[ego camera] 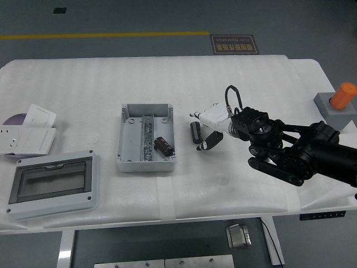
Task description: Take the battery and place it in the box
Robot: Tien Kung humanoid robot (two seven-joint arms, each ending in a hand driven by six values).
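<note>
Battery, a small black cylinder, lies on its side on the white table at about three o'clock from the open grey plastic box, just beside the box's right wall but apart from it. A second dark cylinder already rests inside the box, near its right side. The right hand, white-cased with black fingertips, hovers just to the three o'clock side of the loose battery; its fingers look loosely spread and hold nothing, one dark tip close to the battery's lower end, though whether it touches I cannot tell. No left hand shows.

By its look the battery should be light, rigid and smooth-skinned, so it will likely roll and slip if nudged from one side. Pinching it across the middle of its body, with fingers on opposite long sides, seems the safest hold.

The tabletop is covered in a ribbed white foam sheet, soft enough to give a little under a pressing fingertip. At nine o'clock from the box sit a grey enclosure lid with a dark clear window, and white switch plates. At the table's three o'clock edge stands a grey base with an orange button. Beyond the far edge is grey floor with a yellow line.
</note>
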